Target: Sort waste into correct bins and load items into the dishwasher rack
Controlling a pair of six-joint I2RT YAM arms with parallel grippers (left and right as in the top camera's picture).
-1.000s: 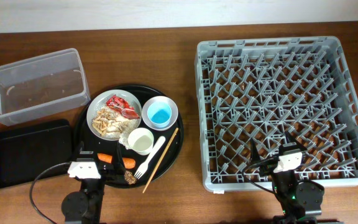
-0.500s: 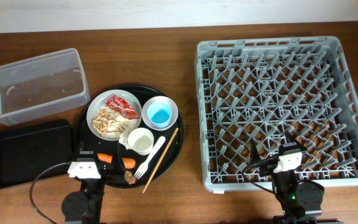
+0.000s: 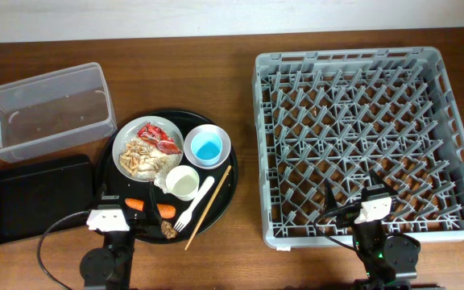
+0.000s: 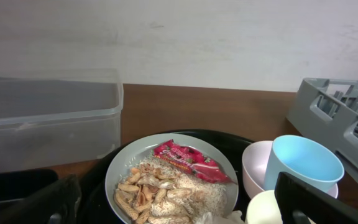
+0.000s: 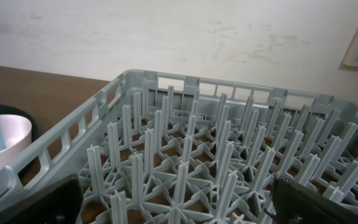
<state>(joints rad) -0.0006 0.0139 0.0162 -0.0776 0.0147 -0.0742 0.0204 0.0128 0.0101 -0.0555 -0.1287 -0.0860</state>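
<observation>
Dishwasher rack (image 3: 361, 137) sits well right of the round black tray (image 3: 108, 165). Your right gripper (image 3: 351, 184) is out that side too, jaws spread, holding nothing. Clear tub (image 3: 47, 109) and flat black tray (image 3: 35, 197) lie left of the round tray. On the round tray:
- plate (image 3: 124, 138) with food scraps (image 3: 142, 157) and red wrapper (image 3: 158, 137)
- bowl (image 3: 222, 138) holding the light-blue cup (image 3: 206, 149)
- white cup (image 3: 184, 182)
- chopstick (image 3: 212, 201)
- fork (image 3: 196, 205)
- carrot (image 3: 136, 205)

Your left gripper (image 4: 176, 186) stands at its near edge, jaws spread, empty.

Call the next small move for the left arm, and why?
Probably tilt the left gripper down toward the carrot. Its jaws are open and empty, the carrot lies exposed on the round tray, just below, and the waste needs sorting.
</observation>
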